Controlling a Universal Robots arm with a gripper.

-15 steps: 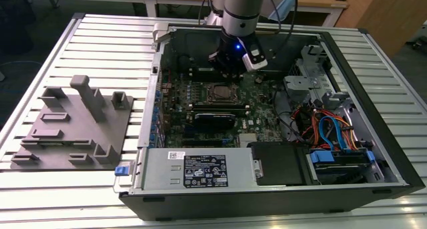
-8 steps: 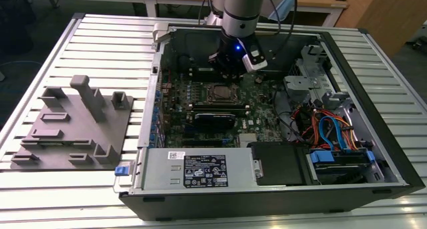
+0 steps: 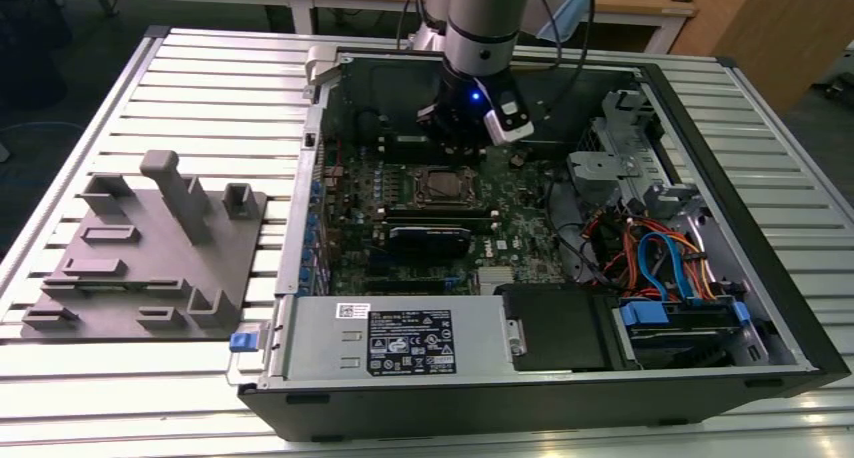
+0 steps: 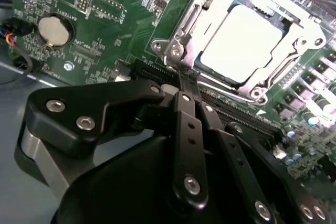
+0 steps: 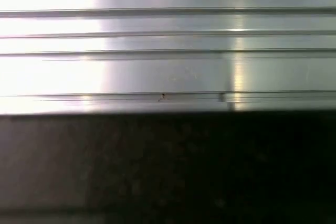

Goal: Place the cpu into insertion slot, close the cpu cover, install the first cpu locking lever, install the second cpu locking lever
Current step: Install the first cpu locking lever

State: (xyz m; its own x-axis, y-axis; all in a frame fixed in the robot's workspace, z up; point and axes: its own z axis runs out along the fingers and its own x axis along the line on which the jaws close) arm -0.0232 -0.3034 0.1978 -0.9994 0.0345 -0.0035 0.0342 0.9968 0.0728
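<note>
No text resolves well enough to be read.

- Black rectangular label [image 3: 411, 343] with white print and rows of small symbols: stands on the silver sheet-metal power supply box [image 3: 320, 348] at the front edge of the open case in the exterior view.
- Small white sticker [image 3: 354, 310]: same box, just beside the black label.
- White silkscreen lettering [image 4: 79, 43]: on the green motherboard [image 4: 131, 3], near the round silver coin cell [image 4: 54, 29], in the second wrist view.
- The cpu [image 4: 241, 43]: silver-grey metal top glares white; markings cannot be told.
</note>
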